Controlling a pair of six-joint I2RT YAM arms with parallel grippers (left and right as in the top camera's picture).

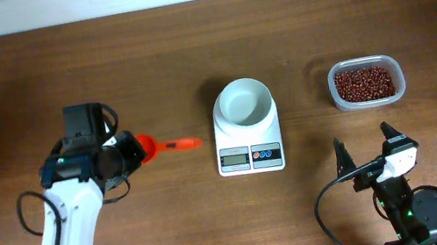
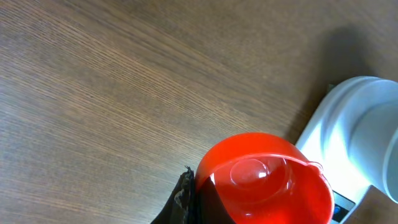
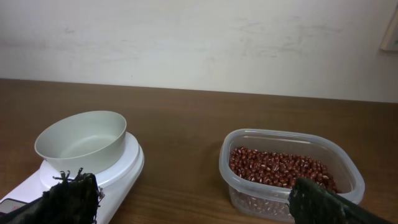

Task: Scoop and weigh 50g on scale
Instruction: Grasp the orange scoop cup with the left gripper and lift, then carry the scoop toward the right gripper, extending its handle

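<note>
The white scale (image 1: pixel 248 140) stands mid-table with its round bowl (image 1: pixel 243 103) empty and its display facing the front edge. Left of it, my left gripper (image 1: pixel 133 152) is shut on the bowl end of a red scoop (image 1: pixel 165 147), whose handle points right toward the scale. In the left wrist view the red scoop (image 2: pixel 267 180) fills the bottom, next to one dark finger (image 2: pixel 183 194), with the scale (image 2: pixel 348 124) at the right edge. My right gripper (image 1: pixel 363 144) stands open near the front right. Between its fingers is nothing.
A clear plastic tub of red beans (image 1: pixel 366 83) sits to the right of the scale, and appears close ahead in the right wrist view as the tub (image 3: pixel 289 168). A black cable (image 1: pixel 331 210) loops beside the right arm's base. A pale wall runs behind the table.
</note>
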